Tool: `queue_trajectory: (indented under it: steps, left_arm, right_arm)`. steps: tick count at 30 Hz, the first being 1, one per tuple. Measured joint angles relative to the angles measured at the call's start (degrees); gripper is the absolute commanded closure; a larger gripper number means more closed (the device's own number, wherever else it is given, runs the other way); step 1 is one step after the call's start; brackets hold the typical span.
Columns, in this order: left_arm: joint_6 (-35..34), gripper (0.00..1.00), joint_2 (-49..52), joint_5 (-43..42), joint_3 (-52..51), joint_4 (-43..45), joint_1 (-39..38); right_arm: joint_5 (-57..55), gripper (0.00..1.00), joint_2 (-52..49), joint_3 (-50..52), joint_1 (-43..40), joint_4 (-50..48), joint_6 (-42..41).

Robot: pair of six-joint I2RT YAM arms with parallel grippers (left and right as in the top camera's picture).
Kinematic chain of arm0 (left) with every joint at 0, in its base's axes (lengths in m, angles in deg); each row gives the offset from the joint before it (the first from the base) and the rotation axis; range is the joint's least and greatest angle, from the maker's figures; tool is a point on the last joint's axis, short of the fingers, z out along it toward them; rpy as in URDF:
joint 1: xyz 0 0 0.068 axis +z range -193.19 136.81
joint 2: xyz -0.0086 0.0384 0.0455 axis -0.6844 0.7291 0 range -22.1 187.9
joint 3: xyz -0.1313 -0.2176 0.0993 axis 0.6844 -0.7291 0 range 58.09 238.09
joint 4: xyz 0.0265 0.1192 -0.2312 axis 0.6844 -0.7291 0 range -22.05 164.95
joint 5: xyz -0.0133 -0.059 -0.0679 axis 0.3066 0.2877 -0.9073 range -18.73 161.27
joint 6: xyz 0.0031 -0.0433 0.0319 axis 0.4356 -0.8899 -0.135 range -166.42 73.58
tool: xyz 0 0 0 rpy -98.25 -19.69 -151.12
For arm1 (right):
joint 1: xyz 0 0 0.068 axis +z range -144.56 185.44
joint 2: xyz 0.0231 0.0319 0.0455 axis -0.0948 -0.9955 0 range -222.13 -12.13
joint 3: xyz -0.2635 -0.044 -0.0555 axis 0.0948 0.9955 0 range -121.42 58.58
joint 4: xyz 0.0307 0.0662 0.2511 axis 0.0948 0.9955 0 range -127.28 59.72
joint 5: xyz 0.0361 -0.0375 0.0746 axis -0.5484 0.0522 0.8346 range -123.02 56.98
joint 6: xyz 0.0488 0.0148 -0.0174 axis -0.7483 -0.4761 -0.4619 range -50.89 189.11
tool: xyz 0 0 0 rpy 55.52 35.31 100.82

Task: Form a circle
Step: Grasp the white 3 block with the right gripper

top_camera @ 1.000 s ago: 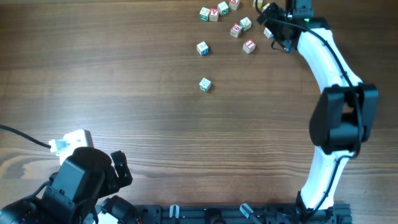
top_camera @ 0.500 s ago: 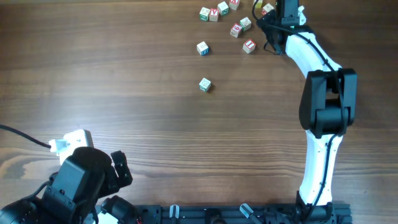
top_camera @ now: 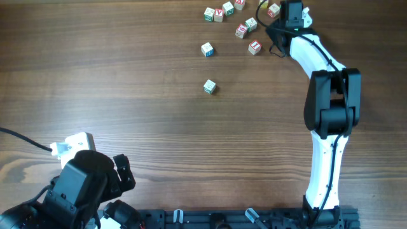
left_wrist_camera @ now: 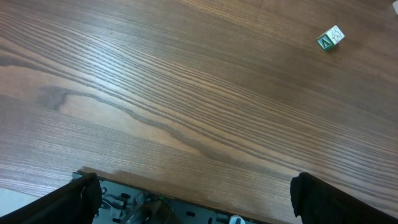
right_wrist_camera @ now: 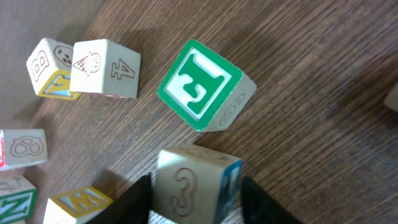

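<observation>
Overhead: letter cubes (top_camera: 245,28) lie scattered at 12 to 1 o'clock of the table (top_camera: 127,95), no ring yet. Two strays (top_camera: 206,49) sit nearer centre. Right gripper (top_camera: 280,13) is among the cubes at 1 o'clock. Left gripper (top_camera: 122,173) rests at 7 o'clock.

Left wrist: fingers (left_wrist_camera: 84,196) spread wide, holding nothing. One green-marked cube (left_wrist_camera: 329,38) at 1 o'clock, well apart.

Right wrist: fingers (right_wrist_camera: 137,202) pressed on both sides of the 3 cube (right_wrist_camera: 193,183). Green E cube (right_wrist_camera: 202,84) just beyond at 12 o'clock, not touching.

Cubes look light, rigid, not fragile, and likely to skid on smooth wood. Best pinched on opposite flat faces, low down.
</observation>
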Motion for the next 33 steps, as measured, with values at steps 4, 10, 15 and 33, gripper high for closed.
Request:
queue_trajectory:
  steps: [4,10,15,33]
  left_arm:
    - [0.00,0.00,0.00,0.00,0.00,0.00,0.00]
    - [0.00,0.00,0.00,0.00,0.00,0.00,0.00]
    - [0.00,0.00,0.00,-0.02,0.00,-0.02,0.04]
    - [0.00,0.00,0.00,0.00,0.00,0.00,0.04]
  right_arm:
    - [-0.24,0.65,0.00,-1.33,0.00,2.73,4.72]
    - [1.33,0.71,-0.24,-7.76,0.00,14.01,12.61]
    - [2.75,0.72,2.69,-8.46,0.00,24.46,16.74]
    - [7.63,0.76,9.49,-8.94,9.90,51.01,22.69]
